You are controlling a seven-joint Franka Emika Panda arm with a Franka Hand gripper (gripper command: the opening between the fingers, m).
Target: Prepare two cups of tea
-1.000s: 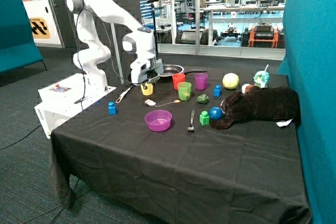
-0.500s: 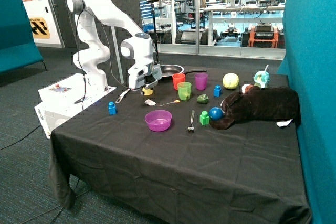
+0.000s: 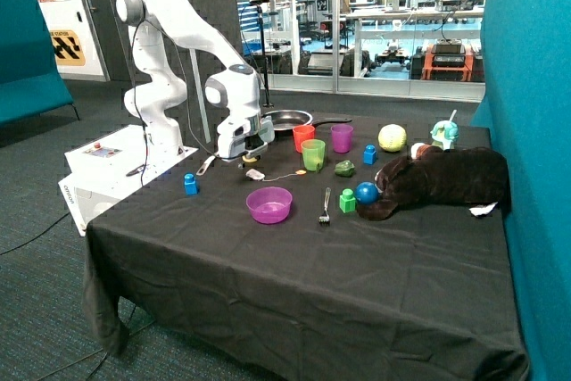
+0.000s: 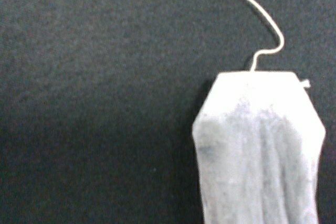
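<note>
Tablecloth: black, covers the whole table; nearest part bare.
Purple bowl: upright, nearest item to the front edge.
Fork: lies flat beside the purple bowl.
Green block: next to the fork, touching the blue ball.
Plush toy: dark brown, lies on its side behind the blue ball.
Blue block: stands alone near the edge closest to the robot base.
Tea bag: white, lies flat on the cloth behind the purple bowl; its string runs toward the green cup. Wrist view shows the tea bag close up, flat on the cloth, string curving away.
Gripper: hangs low directly over the tea bag; finger state cannot be told, and contact with the bag cannot be confirmed.
Green cup: upright, nothing visible inside.
Red cup: upright, behind the green cup.
Purple cup: upright, beside the red cup.
Frying pan: behind the cups, at the far edge.
Yellow ball: far side, well apart from the cups.
</note>
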